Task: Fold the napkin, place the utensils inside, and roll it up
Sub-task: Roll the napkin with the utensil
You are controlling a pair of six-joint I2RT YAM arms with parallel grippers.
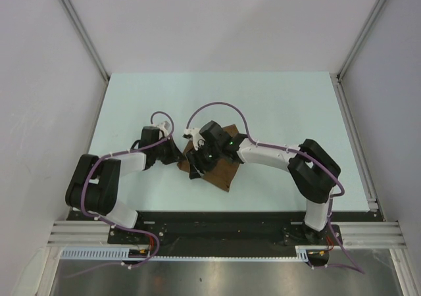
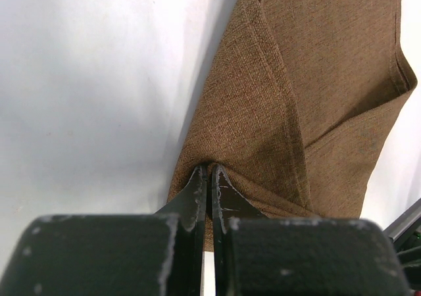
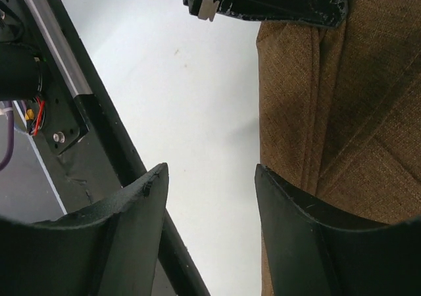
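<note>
Nothing to read here, folks: no lettering, number, brand or label comes through legibly in any of the three views. The napkin shows plain brown weave, unmarked.

Robot lab test cell: white panel walls framed by aluminium extrusion posts box in a pale table, no furnishings, just rig hardware. The left arm and right arm sit on a black base plate fixed to extrusion rails, with purple cables looping loose off them. Slotted cable duct and a brushed metal sheet run along the near edge
</note>
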